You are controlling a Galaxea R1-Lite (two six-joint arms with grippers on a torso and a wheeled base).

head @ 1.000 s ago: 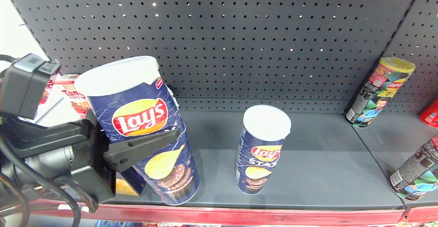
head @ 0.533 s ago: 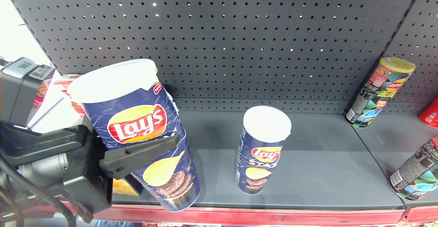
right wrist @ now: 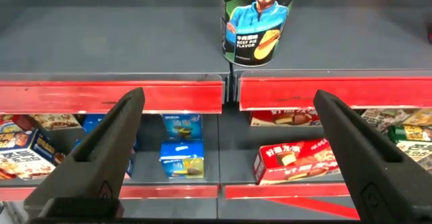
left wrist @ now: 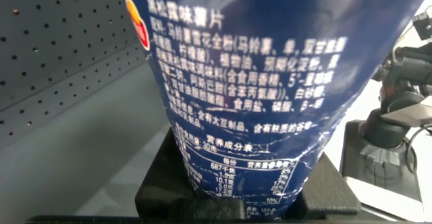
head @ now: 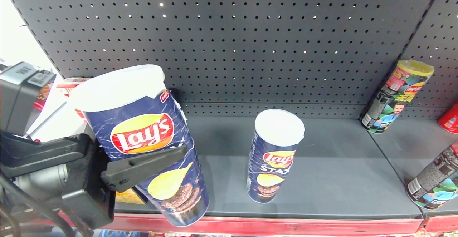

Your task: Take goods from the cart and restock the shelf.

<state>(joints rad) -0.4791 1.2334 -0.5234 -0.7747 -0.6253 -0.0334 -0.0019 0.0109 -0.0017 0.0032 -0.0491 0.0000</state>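
- Here's the one to watch: a navy-blue cardboard crisp tube (head: pixel 143 140) with a white plastic lid, in the lower left of the head view. It is tilted, its lid leaning towards the left edge of the frame.
- Its base hangs right at the red front strip (head: pixel 286 226) of the grey metal shelf (head: pixel 340 179). Whether it touches the deck, I can't tell.
- The left gripper (head: pixel 175 129) is pinching that tube across its middle, with one black finger (head: pixel 143 165) lying over the printed front. In the left wrist view the tube's back label (left wrist: pixel 250 82) sits close up between the jaws.
- Just right of it, centre frame, a second navy-blue tube with a white lid (head: pixel 273 158) stands upright on the shelf, apart from the held one.
- My reading: one tube is placed, and one is at the shelf's front and not yet set down. What's left is to bring it upright on the deck and let go, then fetch more goods. How many remain, I can't judge.
- The right gripper (right wrist: pixel 229 150) is spread wide and empty, facing a red shelf edge, with a green-and-grey printed tube (right wrist: pixel 260 21) at the top of the right wrist view.
- Further out, a dark perforated back panel (head: pixel 232 51) fills the top of the head view.
- A grey-and-green tube with a yellow lid (head: pixel 393 97) stands near the panel at the upper right.
- A red-and-white carton (head: pixel 71 90) peeks out at the left, behind the held tube.
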